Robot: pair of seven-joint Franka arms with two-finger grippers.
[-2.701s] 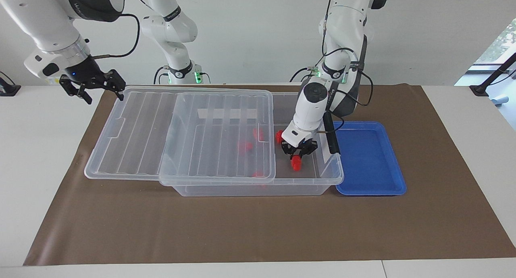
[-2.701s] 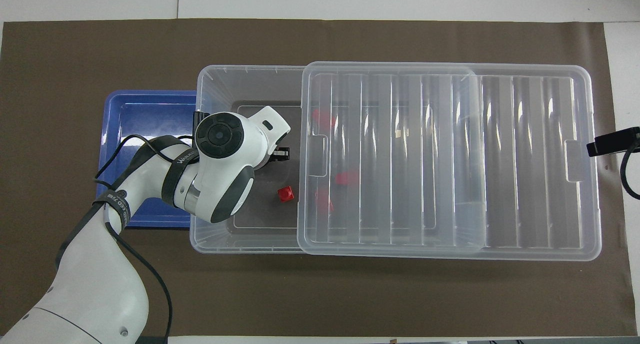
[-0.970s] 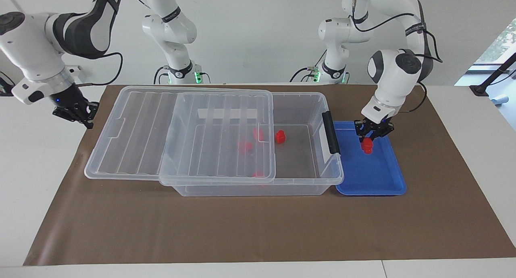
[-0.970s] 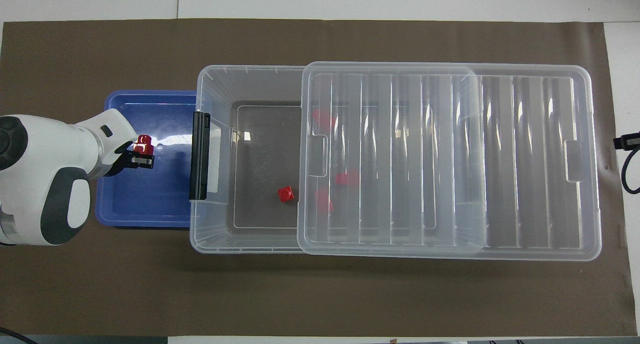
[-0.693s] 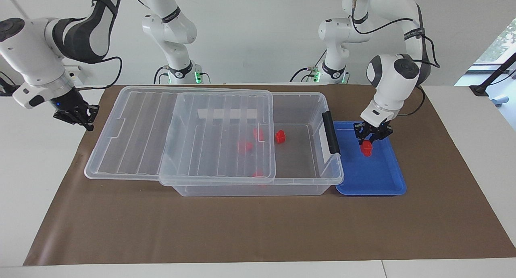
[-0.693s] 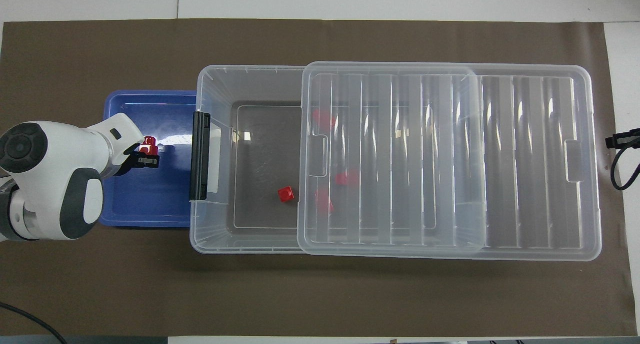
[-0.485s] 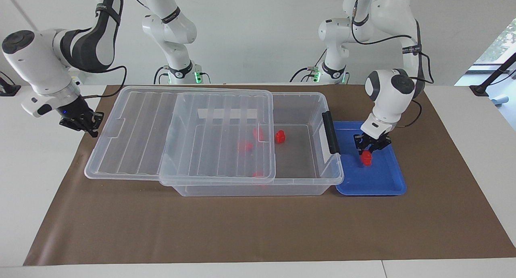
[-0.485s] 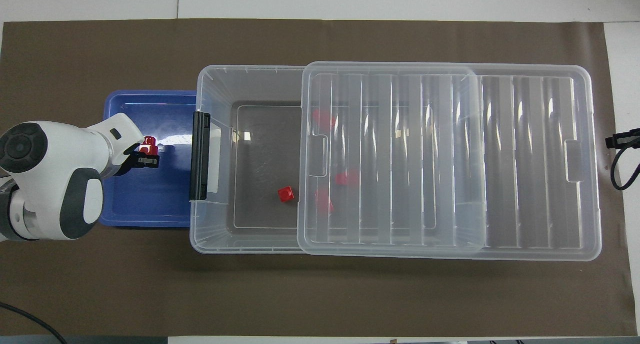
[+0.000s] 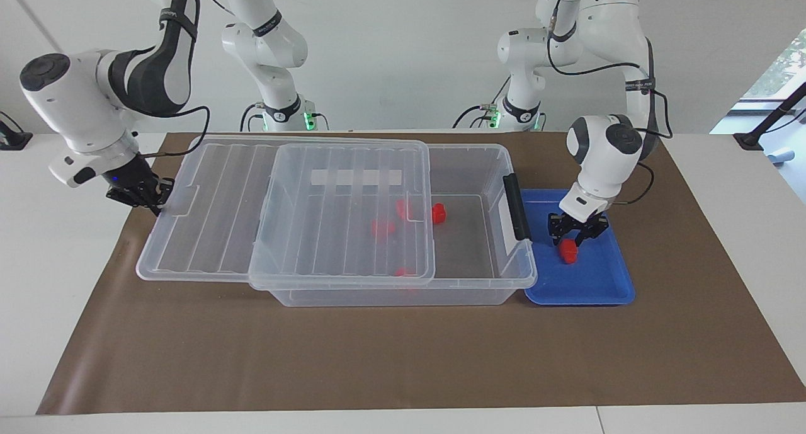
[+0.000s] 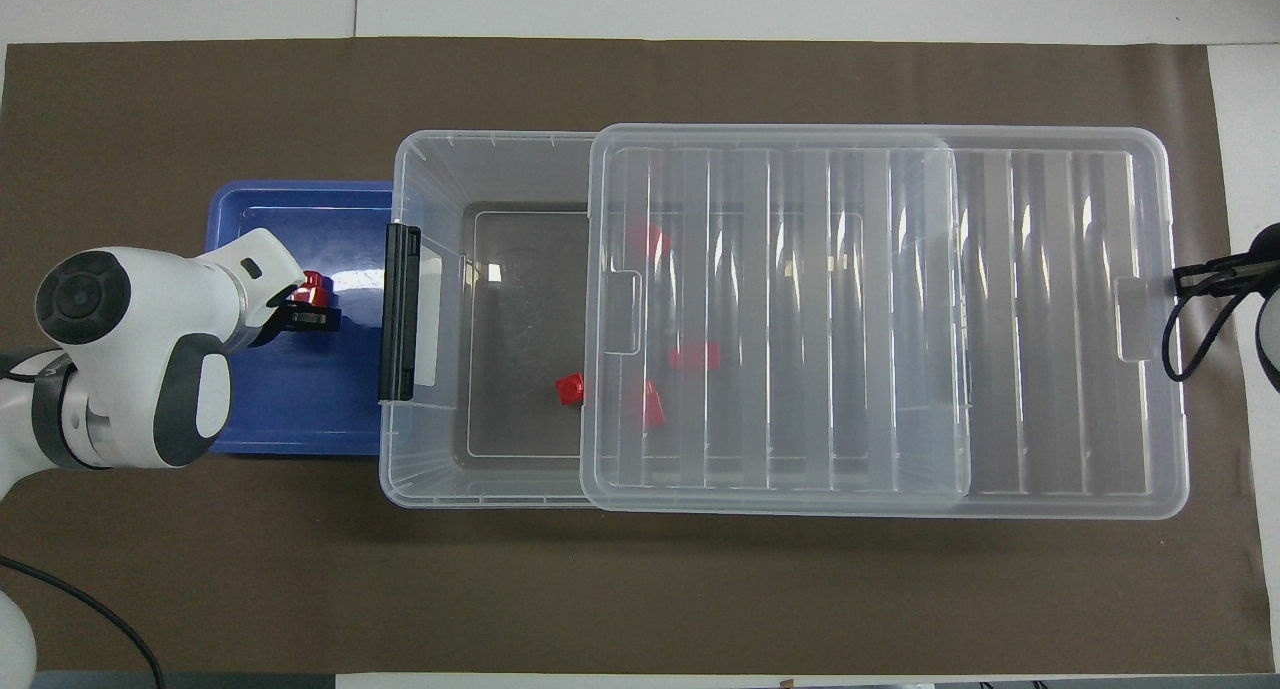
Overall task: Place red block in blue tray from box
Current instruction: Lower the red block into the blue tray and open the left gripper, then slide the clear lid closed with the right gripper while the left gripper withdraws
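Note:
The blue tray sits beside the latch end of the clear box, toward the left arm's end of the table. A red block lies tilted in the tray. My left gripper hangs right over it, open, fingers astride the block. Several more red blocks stay in the box, one uncovered, the others under the ribbed lid. My right gripper is shut against the lid's end edge.
The lid lies slid across the box and overhangs its end toward the right arm. A black latch stands on the box end next to the tray. Brown paper covers the table.
My left gripper came across to the tray and its fingers parted from the red block. The right gripper reached the lid's end and nudged the lid toward the left arm's end.

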